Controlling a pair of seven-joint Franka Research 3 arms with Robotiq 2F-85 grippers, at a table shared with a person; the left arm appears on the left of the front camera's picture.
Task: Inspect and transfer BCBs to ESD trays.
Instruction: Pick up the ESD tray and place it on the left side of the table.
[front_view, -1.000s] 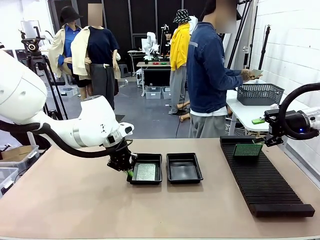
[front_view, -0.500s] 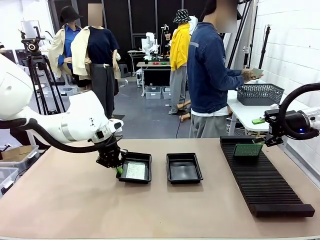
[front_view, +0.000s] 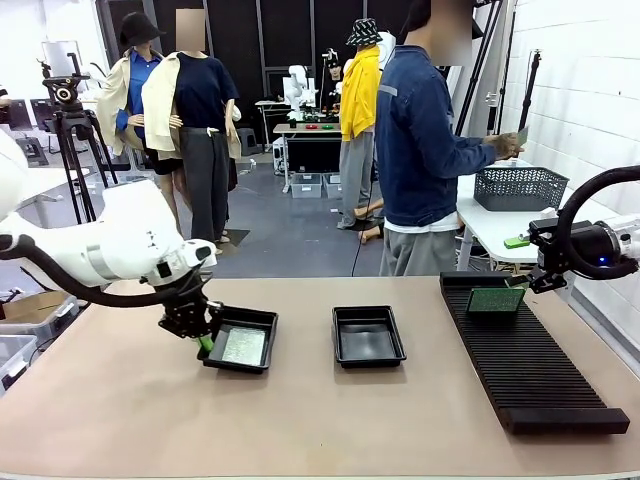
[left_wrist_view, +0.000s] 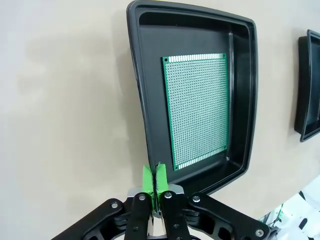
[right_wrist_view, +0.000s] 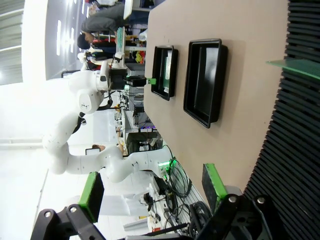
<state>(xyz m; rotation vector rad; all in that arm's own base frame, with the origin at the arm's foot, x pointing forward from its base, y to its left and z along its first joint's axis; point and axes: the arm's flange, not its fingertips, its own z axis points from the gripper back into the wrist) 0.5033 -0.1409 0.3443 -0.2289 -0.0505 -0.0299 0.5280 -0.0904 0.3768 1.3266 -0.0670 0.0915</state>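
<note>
Your left claw (left_wrist_view: 155, 177) is clenched: its green pads (left_wrist_view: 148, 179) are pressed together on the rim at the near corner of the loaded ESD tray (left_wrist_view: 142, 90). In the front view that claw (front_view: 203, 342) points down at the surface (front_view: 320, 430). Its white arm reaches in low from the left with the wrist bent downward.

The BCB (left_wrist_view: 197, 110) lies flat on the tray floor just ahead of the pads, with a strip of black floor showing around it. Its face is a fine grid of holes, and any print on it is too small to read. From the front, the BCB (front_view: 243, 346) sits inside the tray (front_view: 262, 318), which stands slightly askew.

Beyond the tray from the claw, and well apart from it, is the empty ESD tray (front_view: 368, 312), with bare surface between the two. Bare surface also lies on the claw's other side and toward the near edge.

Your right claw (right_wrist_view: 152, 190) is released, its jaws spread wide. In the front view it (front_view: 521, 263) hangs over the far end of the black slotted rack (front_view: 530, 370). A second BCB (front_view: 496, 298) stands upright in the rack's slots, just beside that claw. The rest of the rack's slots run open toward you.
</note>
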